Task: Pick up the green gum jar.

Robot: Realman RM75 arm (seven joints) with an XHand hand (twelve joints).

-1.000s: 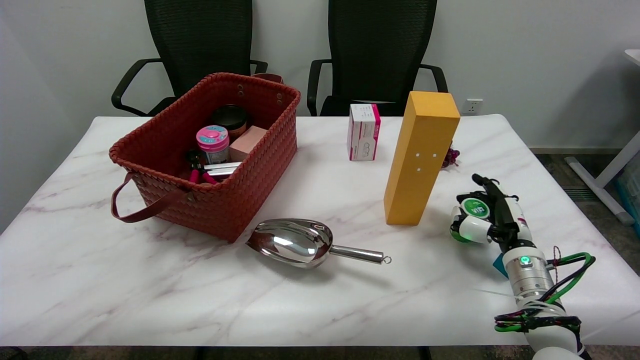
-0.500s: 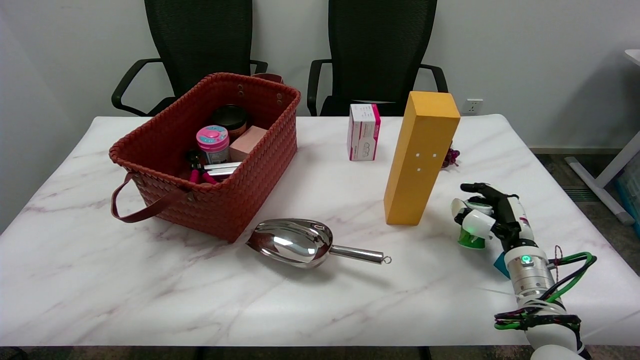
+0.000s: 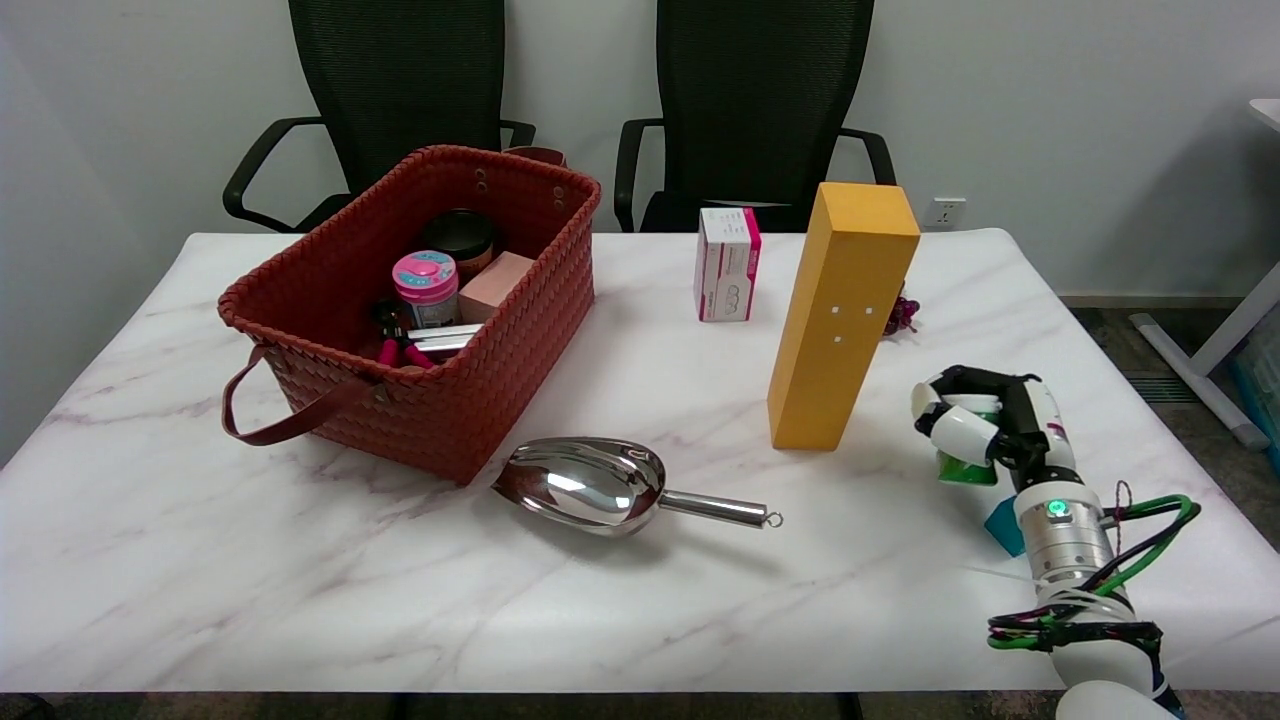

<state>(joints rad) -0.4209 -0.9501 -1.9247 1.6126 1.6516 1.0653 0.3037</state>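
Robot's right hand (image 3: 985, 425) has its fingers wrapped around the green gum jar (image 3: 966, 467), near the right edge of the tabletop, a bit closer to the front than the back. Only the jar's green bottom pokes out under the fingers, so can't tell if it's off the table or resting on it, and imo that's the main worry: the grip looks to sit high on the jar, w/ most of the body hidden. If the hold is only on the lid end, the jar could swing or slip out on the lift. Smooth plastic prob won't help.

Other stuff, left to right, in case of a drop or a wide swing:
- red woven basket (image 3: 480, 400) at the back left, full of bits. Well apart, no risk.
- metal scoop (image 3: 590, 485) near the front middle. A jar rolling left could reach it, tho it's a fair way off.
- small pink-and-white box (image 3: 727, 264) toward the back edge, standing up.
- tall yellow block (image 3: 842, 320) standing on end, near the hand on its left. That's the one to watch. It looks tippy, and a sideways move of the hand or jar could knock it over.

Straight up seems the safe call.
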